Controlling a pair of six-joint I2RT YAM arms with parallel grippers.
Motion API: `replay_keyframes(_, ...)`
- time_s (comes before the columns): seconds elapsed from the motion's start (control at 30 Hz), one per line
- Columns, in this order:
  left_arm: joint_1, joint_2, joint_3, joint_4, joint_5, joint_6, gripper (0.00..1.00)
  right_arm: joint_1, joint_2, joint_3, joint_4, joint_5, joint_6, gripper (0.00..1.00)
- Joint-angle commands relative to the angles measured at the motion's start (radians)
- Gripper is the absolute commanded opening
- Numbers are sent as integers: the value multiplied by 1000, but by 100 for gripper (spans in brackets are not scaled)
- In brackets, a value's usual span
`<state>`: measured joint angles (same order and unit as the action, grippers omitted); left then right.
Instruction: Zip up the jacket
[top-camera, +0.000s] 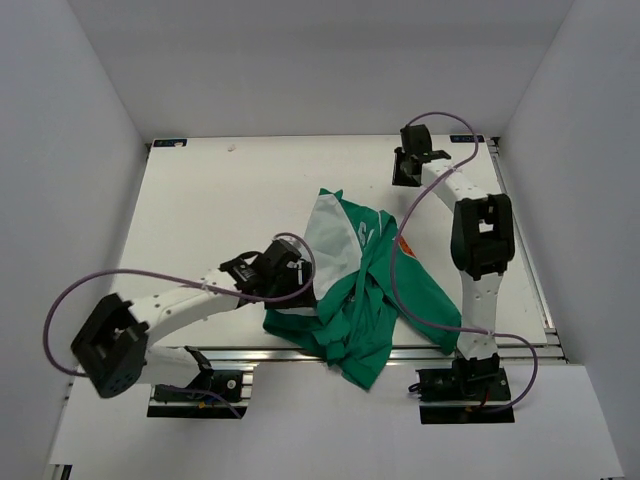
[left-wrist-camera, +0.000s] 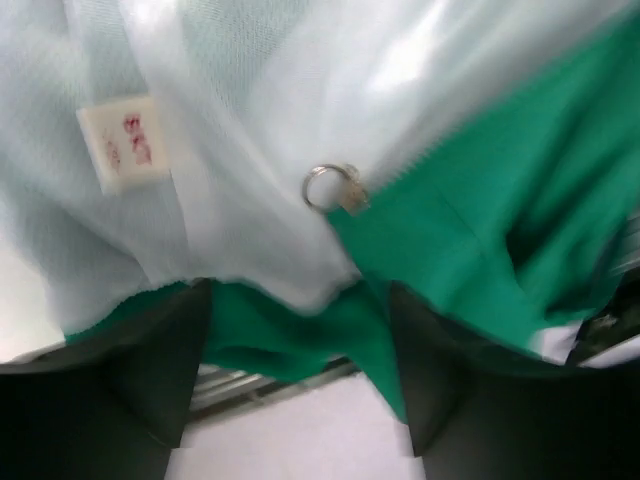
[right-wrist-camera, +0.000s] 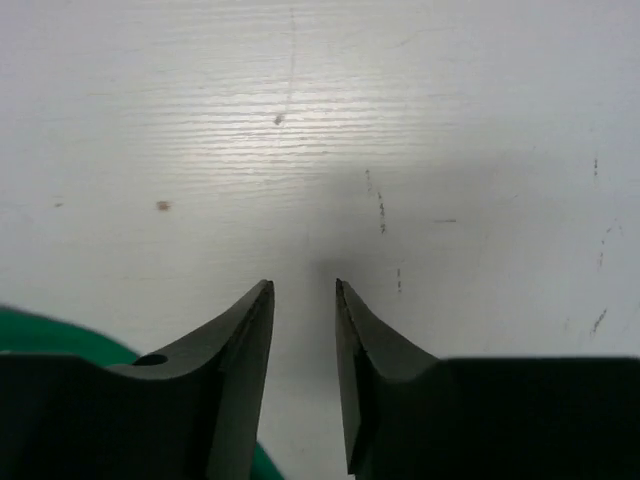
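The green jacket (top-camera: 365, 300) lies crumpled at the table's middle front, its light grey lining (top-camera: 328, 245) turned up and part of its hem hanging over the front edge. A bit of the orange patch (top-camera: 404, 244) shows. My left gripper (top-camera: 298, 280) is at the jacket's left edge. In the left wrist view its fingers (left-wrist-camera: 150, 370) stand wide apart, with green fabric (left-wrist-camera: 290, 325) draped between their tips. A metal zipper pull ring (left-wrist-camera: 330, 188) and a white label (left-wrist-camera: 120, 145) show just beyond. My right gripper (top-camera: 407, 172) is at the far back, slightly open and empty over bare table (right-wrist-camera: 303, 285).
The aluminium front rail (top-camera: 250, 352) runs under the jacket's hem. White walls close in the table on the left, right and back. Purple cables loop from both arms, one across the jacket's right side (top-camera: 395, 285). A green jacket edge (right-wrist-camera: 60, 335) shows in the right wrist view.
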<state>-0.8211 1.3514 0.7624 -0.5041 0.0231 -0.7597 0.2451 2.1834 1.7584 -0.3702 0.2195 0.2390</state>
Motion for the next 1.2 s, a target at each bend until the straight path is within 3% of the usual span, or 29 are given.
replay_keyframes(0.0,13,-144,44,-79,-84,-59,86,-3,-115,73,-95,-66,-58,39)
replay_keyframes(0.03,13,-158,70,-132,-179,-69,96,-1,-150,31,-101,-87,-58,47)
replay_keyframes(0.07,14,-172,84,-155,-227,-72,98,-1,-234,-3,-96,-112,-56,56)
replay_keyframes(0.13,25,-178,141,-245,-328,-102,98,20,-325,-131,-63,-179,-59,63)
replay_keyframes(0.17,37,-173,158,-270,-386,-107,98,34,-400,-164,-41,-210,-72,73)
replay_keyframes(0.27,146,-150,193,-312,-372,-96,98,137,-442,-206,-59,-261,-138,89)
replay_keyframes(0.4,322,-149,164,-269,-301,-59,98,258,-317,-68,-162,-232,-119,89)
replay_keyframes(0.6,336,-181,124,-246,-316,-69,98,298,-53,177,-262,-106,14,89)
replay_keyframes(0.77,339,-195,100,-243,-325,-64,98,307,96,300,-289,-158,57,89)
replay_keyframes(0.8,341,-196,100,-246,-328,-63,98,319,108,331,-291,-186,53,86)
replay_keyframes(0.87,339,-196,100,-241,-331,-58,98,341,119,342,-273,-210,39,61)
replay_keyframes(0.9,339,-195,101,-237,-331,-53,98,365,115,345,-262,-212,34,39)
replay_keyframes(0.93,341,-193,103,-234,-336,-50,98,376,101,349,-250,-209,28,6)
replay_keyframes(0.97,341,-187,104,-234,-338,-49,98,385,93,358,-248,-195,23,0)
replay_keyframes(1.07,343,-178,107,-231,-354,-47,98,407,50,433,-259,-222,7,0)
replay_keyframes(1.17,359,-161,127,-244,-376,-52,98,411,21,574,-253,-358,-7,0)
